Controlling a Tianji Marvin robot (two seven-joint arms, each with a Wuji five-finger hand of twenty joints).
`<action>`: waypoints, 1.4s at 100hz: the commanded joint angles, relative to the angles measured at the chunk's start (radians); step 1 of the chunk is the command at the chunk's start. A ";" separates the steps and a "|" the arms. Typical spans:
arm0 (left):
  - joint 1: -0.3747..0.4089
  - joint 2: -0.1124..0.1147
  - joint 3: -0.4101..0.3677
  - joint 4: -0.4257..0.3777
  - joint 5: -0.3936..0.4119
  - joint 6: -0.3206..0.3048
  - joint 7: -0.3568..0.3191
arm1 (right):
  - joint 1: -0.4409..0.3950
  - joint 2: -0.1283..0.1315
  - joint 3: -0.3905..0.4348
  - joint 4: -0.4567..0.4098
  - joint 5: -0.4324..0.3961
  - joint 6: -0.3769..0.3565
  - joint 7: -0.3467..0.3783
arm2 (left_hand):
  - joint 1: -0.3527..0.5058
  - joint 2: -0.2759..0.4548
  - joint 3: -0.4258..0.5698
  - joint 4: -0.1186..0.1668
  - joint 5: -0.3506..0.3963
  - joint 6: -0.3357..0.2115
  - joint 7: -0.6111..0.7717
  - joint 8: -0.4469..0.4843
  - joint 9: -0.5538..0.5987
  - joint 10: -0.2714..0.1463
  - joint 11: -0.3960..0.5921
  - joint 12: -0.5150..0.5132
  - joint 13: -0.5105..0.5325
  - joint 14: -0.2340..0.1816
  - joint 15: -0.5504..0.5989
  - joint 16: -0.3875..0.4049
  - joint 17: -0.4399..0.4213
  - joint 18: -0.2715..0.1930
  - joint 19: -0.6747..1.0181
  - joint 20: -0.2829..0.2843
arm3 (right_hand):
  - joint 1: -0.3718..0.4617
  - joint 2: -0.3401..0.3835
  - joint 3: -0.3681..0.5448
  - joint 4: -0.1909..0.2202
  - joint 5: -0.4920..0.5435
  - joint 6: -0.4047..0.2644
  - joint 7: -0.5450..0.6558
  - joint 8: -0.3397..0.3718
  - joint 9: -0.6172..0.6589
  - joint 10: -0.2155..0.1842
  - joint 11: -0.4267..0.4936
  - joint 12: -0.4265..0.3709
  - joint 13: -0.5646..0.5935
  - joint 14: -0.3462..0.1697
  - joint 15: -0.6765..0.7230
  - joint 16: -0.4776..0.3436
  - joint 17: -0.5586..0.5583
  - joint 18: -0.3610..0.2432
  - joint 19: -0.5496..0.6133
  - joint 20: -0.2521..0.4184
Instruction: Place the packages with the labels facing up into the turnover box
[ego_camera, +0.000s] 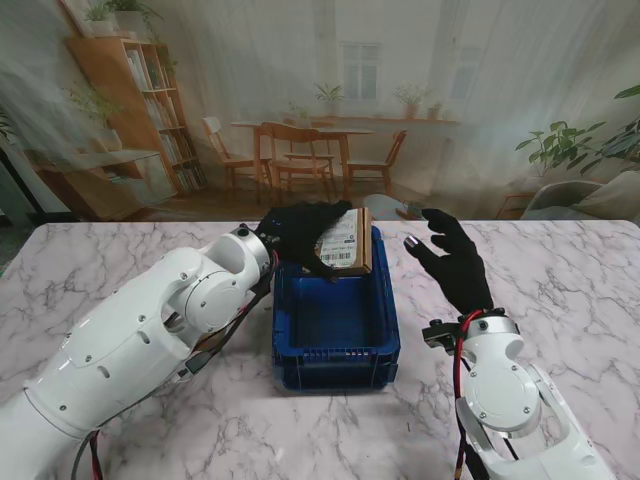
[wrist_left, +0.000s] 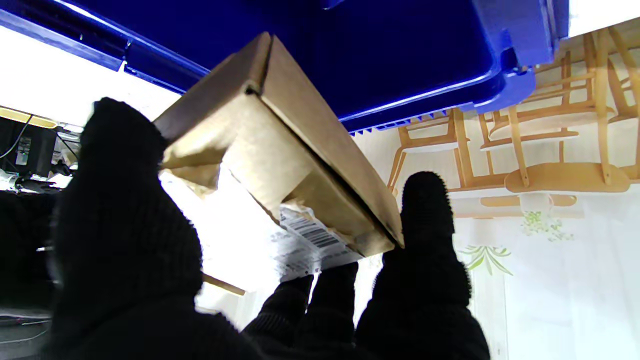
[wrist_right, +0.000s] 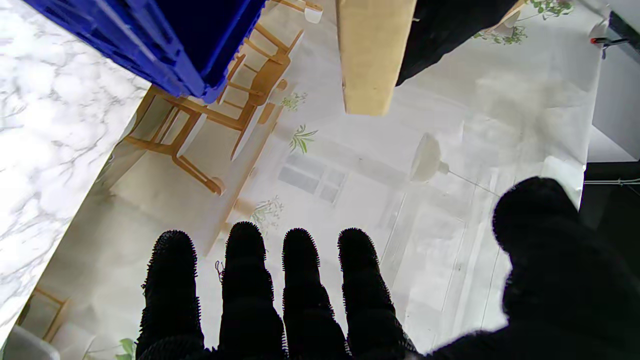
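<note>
Stand view, over a marble worktop (ego_camera: 120, 250): cardboard package (ego_camera: 345, 243) gripped in the gloved left hand (ego_camera: 300, 232), white label up, tilted above the far rim of the blue turnover box (ego_camera: 335, 362), whose floor shows bare, so seemingly not yet set down and the placing left to finish. Left arm bent across from the near left, fingers (wrist_left: 425, 210) wrapped round the package's edges; right hand (ego_camera: 455, 262) raised just right of the box, palm forward, fingers spread, holding nothing.
</note>
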 joint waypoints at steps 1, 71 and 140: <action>-0.023 -0.011 0.020 0.016 -0.010 0.012 -0.032 | -0.034 0.002 0.010 0.007 -0.021 -0.015 -0.018 | 0.211 0.186 0.482 0.186 0.089 -0.061 0.144 0.057 0.149 -0.110 0.158 0.062 0.138 -0.092 0.155 0.055 -0.004 -0.152 0.025 0.017 | 0.007 0.027 -0.021 0.031 0.010 -0.040 -0.016 0.019 0.017 -0.017 -0.015 -0.003 0.016 -0.029 -0.049 -0.030 0.002 -0.033 -0.015 0.018; -0.223 -0.052 0.261 0.201 -0.144 0.125 -0.076 | -0.096 -0.010 0.057 0.048 -0.019 -0.083 -0.087 | 0.190 0.200 0.449 0.140 0.104 -0.061 0.122 0.068 0.173 -0.108 0.145 0.135 0.144 -0.086 0.145 0.051 -0.012 -0.136 0.029 0.037 | 0.028 0.027 0.001 0.033 0.008 -0.036 -0.009 0.026 0.029 -0.011 0.003 0.009 0.032 -0.028 -0.047 -0.020 0.014 -0.028 -0.033 0.033; -0.291 -0.065 0.328 0.270 -0.172 0.161 -0.102 | -0.087 -0.013 0.047 0.085 0.003 -0.086 -0.089 | 0.230 0.261 0.289 0.064 0.108 -0.049 0.083 0.004 0.156 -0.091 0.132 0.053 0.117 -0.076 0.124 0.030 -0.046 -0.109 0.004 0.047 | 0.039 0.028 0.017 0.032 0.005 -0.036 -0.004 0.029 0.025 -0.013 0.012 0.013 0.034 -0.026 -0.036 -0.014 0.018 -0.028 -0.045 0.044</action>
